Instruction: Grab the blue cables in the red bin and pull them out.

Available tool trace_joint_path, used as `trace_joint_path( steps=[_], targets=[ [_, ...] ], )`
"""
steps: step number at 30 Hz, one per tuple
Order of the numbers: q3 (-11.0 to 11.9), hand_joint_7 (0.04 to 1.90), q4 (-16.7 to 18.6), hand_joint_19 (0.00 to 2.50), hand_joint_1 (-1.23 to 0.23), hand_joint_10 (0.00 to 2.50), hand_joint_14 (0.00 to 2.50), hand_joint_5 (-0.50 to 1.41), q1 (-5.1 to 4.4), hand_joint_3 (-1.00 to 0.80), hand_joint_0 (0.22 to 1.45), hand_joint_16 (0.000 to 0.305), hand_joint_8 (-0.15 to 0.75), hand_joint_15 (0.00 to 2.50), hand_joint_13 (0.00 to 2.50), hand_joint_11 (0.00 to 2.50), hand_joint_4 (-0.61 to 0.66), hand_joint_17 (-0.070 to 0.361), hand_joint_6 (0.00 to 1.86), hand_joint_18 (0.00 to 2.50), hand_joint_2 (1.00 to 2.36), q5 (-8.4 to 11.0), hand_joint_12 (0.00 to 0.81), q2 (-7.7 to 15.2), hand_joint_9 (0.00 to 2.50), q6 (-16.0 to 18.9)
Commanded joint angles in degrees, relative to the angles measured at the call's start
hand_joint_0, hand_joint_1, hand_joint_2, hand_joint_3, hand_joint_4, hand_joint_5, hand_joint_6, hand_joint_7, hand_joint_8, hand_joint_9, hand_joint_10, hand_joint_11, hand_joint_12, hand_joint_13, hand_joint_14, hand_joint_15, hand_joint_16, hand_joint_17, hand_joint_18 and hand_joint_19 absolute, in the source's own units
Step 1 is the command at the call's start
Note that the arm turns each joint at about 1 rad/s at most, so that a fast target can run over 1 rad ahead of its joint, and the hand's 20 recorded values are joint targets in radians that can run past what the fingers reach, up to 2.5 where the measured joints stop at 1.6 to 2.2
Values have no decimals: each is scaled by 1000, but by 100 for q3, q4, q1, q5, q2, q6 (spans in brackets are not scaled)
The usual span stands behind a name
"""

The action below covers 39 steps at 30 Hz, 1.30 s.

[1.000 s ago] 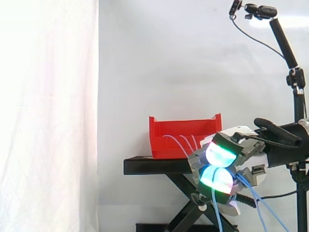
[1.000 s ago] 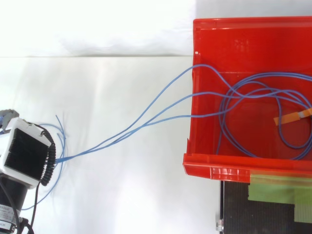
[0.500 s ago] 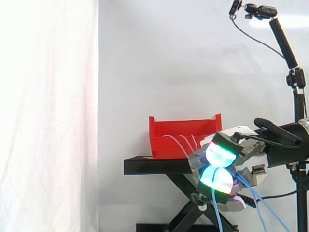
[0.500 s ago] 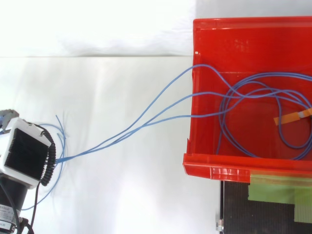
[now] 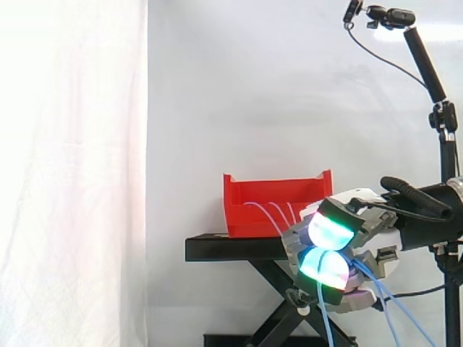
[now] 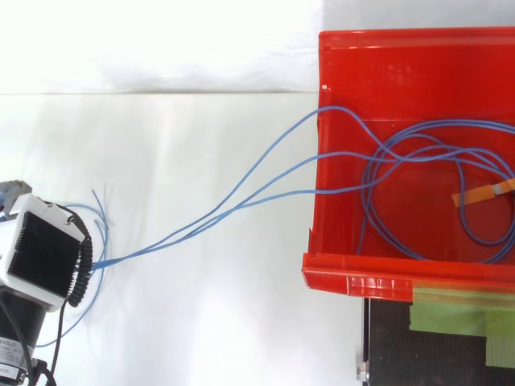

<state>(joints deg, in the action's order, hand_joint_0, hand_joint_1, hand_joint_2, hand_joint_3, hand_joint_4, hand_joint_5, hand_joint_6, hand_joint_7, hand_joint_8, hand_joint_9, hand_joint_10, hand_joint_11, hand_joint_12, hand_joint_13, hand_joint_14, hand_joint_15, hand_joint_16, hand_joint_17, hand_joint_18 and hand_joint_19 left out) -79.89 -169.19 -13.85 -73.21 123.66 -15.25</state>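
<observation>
Several blue cables (image 6: 290, 193) run from the red bin (image 6: 378, 283) to the curled fingers (image 5: 329, 231) of the hand (image 5: 362, 220), pinched between them.

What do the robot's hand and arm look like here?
The hand has grey-and-black fingers with a white shell; its thick fingertip pads glow cyan-green and white. From above, its white casing carries a black ribbed panel. The arm is black.

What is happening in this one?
The robot hand is closed around a bundle of thin blue cables at a spot well clear of the red plastic bin, which sits on a black stand. The strands run from the hand over the bin's wall. Several loops, along with an orange tag, lie inside the bin, so the pull-out is not finished.
</observation>
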Motion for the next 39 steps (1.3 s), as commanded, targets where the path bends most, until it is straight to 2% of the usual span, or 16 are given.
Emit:
trace_joint_path(
  steps=[1, 20, 22, 26, 29, 39],
  targets=[
    [0, 486, 0, 1505, -807, 2500, 2449, 560, -3, -1000, 964, 35, 165, 1199, 1088, 1391, -33, 79, 1310, 1224, 1000, 0, 276, 0, 756, 0],
    [0, 475, 0, 1464, -806, 2500, 2319, 559, -3, -1000, 961, 36, 165, 1213, 1097, 1372, -46, 81, 1311, 1204, 1000, 0, 271, 0, 750, 0],
    [0, 480, 0, 1476, -806, 2500, 2302, 557, -3, -1000, 960, 36, 163, 1280, 1091, 1362, -45, 81, 1311, 1198, 1000, 0, 272, 0, 749, 0],
    [0, 474, 0, 1472, -807, 2500, 2384, 558, -3, -1000, 959, 35, 167, 1199, 1066, 1396, -53, 78, 1310, 1189, 1000, 0, 264, 0, 751, 0],
    [0, 481, 0, 1474, -806, 2500, 2301, 556, 5, -1000, 959, 35, 164, 1196, 1095, 1383, -51, 78, 1309, 1193, 1000, 0, 272, 0, 747, 0],
    [0, 478, 0, 1450, -806, 2500, 2255, 554, -3, -1000, 959, 36, 162, 1206, 1110, 1379, -50, 80, 1308, 1196, 1000, 0, 270, 0, 745, 0]
  ],
)
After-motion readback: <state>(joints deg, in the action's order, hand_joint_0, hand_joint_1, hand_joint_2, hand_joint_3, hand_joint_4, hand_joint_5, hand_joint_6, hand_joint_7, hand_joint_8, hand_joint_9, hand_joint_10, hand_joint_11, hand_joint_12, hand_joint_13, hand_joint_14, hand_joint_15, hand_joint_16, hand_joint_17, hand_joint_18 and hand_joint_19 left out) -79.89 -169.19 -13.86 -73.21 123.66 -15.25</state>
